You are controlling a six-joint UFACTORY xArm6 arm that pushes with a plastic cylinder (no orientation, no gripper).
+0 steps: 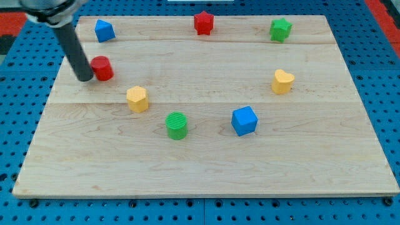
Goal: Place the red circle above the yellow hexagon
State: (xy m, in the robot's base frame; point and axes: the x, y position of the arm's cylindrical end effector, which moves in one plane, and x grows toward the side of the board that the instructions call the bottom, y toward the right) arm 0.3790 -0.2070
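- The red circle (102,67) sits near the bench's left edge, not far from the top-left corner, and your tip (84,79) is touching its left side, or very nearly.
- There is no gripper on this arm, so nothing can open or close; you only have a dark rod that pushes.
- The yellow hexagon (137,99) is close by, a little toward the bench's bottom edge and to the right of the red circle.
- The red circle looks small, hard and light (like a wooden toy piece), so I think a soft push will slide it easily on the smooth bench (206,169).
- It is round, so it may roll off to one side of your tip if you push off-center. Push straight through its middle.
- You cannot pick it up. Press on the left side to send it right, until it sits right above the yellow hexagon.
- Watch that it does not bump the yellow hexagon, since that one looks light too.
- The blue block (104,30) near the top-left corner is out of the way.
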